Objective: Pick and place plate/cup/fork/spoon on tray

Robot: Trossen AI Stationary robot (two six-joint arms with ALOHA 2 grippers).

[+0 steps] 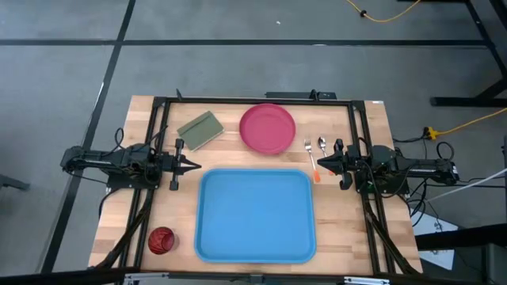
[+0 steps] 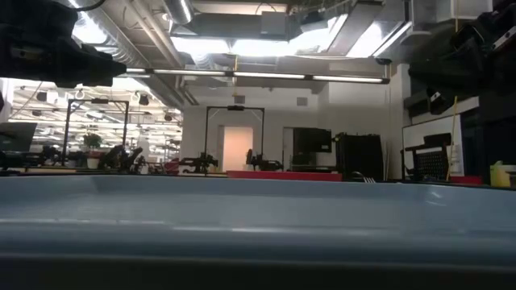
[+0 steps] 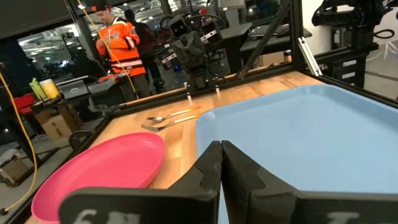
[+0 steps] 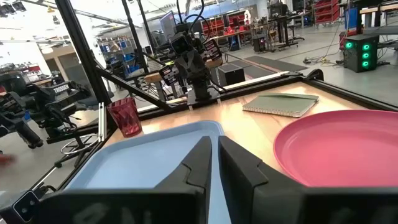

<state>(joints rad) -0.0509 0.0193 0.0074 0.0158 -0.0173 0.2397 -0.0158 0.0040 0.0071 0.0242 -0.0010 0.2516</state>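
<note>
The blue tray (image 1: 255, 214) lies at the table's near middle, with nothing on it. The pink-red plate (image 1: 268, 127) rests flat on the table beyond the tray's far edge. The fork (image 1: 310, 159) with its orange handle and the silver spoon (image 1: 323, 146) lie side by side right of the plate. The dark red cup (image 1: 162, 240) stands near the table's near left corner. My left gripper (image 1: 196, 165) is shut and empty at the tray's far left corner. My right gripper (image 1: 321, 164) is shut and empty over the fork's handle, beside the tray's far right corner.
An olive-green notebook (image 1: 200, 130) lies left of the plate at the far left. A black frame (image 1: 253, 100) runs around the table's far and side edges. A person in an orange jacket (image 3: 116, 38) stands in the room beyond the table.
</note>
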